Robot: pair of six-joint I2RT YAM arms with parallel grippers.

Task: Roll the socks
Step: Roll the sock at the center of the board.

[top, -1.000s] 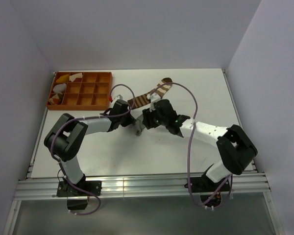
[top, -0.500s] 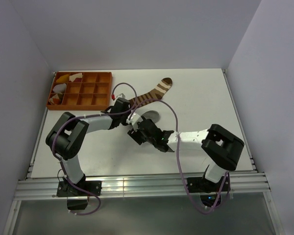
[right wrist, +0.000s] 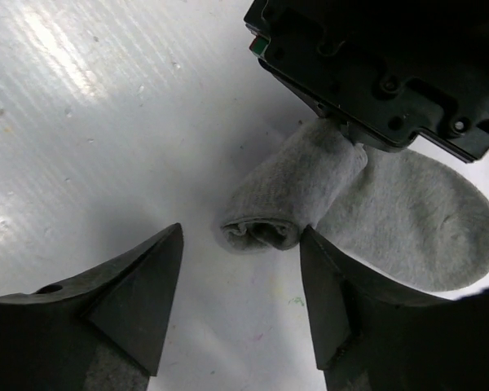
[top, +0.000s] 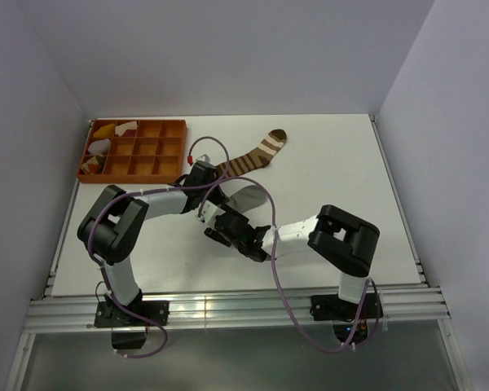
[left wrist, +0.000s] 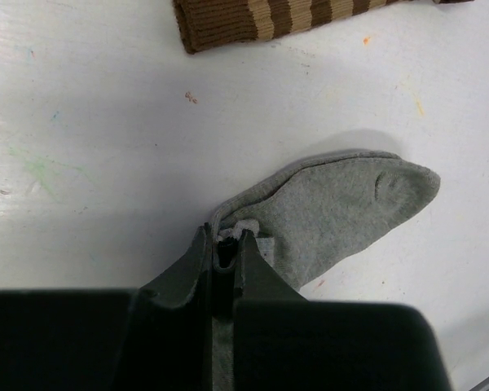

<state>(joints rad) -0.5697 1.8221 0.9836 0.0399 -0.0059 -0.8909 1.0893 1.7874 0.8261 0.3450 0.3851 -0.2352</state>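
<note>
The grey sock (top: pixel 249 196) lies mid-table, its cuff end rolled into a short tube (right wrist: pixel 287 194) and its toe flat (left wrist: pixel 367 199). My left gripper (top: pixel 207 202) is shut on the rolled end, with sock fabric pinched between its tips (left wrist: pixel 228 241). My right gripper (top: pixel 218 230) is open and empty; its fingertips (right wrist: pixel 173 244) stand either side of the tube's open end, just short of it (right wrist: pixel 240 240). The brown sock with white stripes (top: pixel 253 155) lies flat behind, untouched, and its cuff shows in the left wrist view (left wrist: pixel 293 16).
An orange compartment tray (top: pixel 147 167) stands at the back left with yellow and white cloth pieces (top: pixel 106 140) in its left cells. The left gripper's black body (right wrist: pixel 391 73) hangs just above the grey sock. The two arms are close together mid-table.
My right gripper has shifted a little to the left and toward the front and turned, facing the rolled end. The brown sock is now uncovered. The left gripper keeps its hold.
</note>
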